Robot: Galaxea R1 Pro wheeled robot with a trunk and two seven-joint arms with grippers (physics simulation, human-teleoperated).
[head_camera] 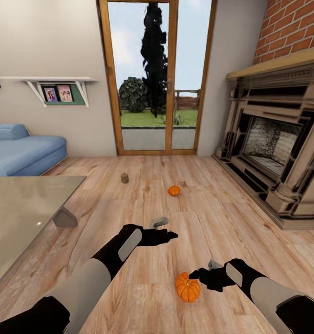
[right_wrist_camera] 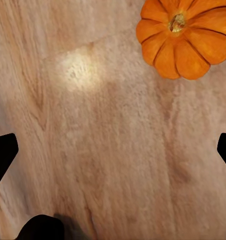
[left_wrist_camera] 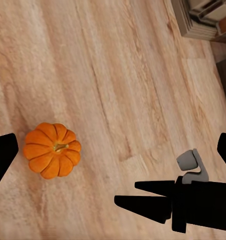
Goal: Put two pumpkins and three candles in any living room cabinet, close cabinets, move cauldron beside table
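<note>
One orange pumpkin (head_camera: 187,287) lies on the wooden floor close in front of me, also seen as pumpkin (left_wrist_camera: 52,150) and pumpkin (right_wrist_camera: 185,37). My right gripper (head_camera: 196,274) hovers open just above and beside it, its fingertips (right_wrist_camera: 2,157) wide apart. My left gripper (head_camera: 168,235) is open too, higher and to the left, over bare floor. Farther off rest a second pumpkin (head_camera: 174,190) and a small beige candle (head_camera: 124,178). The glossy grey table (head_camera: 17,208) stands at the left. The cabinet and the cauldron are out of view.
A blue sofa (head_camera: 22,150) stands behind the table, under a wall shelf (head_camera: 59,88). A glass door (head_camera: 150,79) faces me, and a large fireplace (head_camera: 278,153) lines the right wall. Open floor lies between them.
</note>
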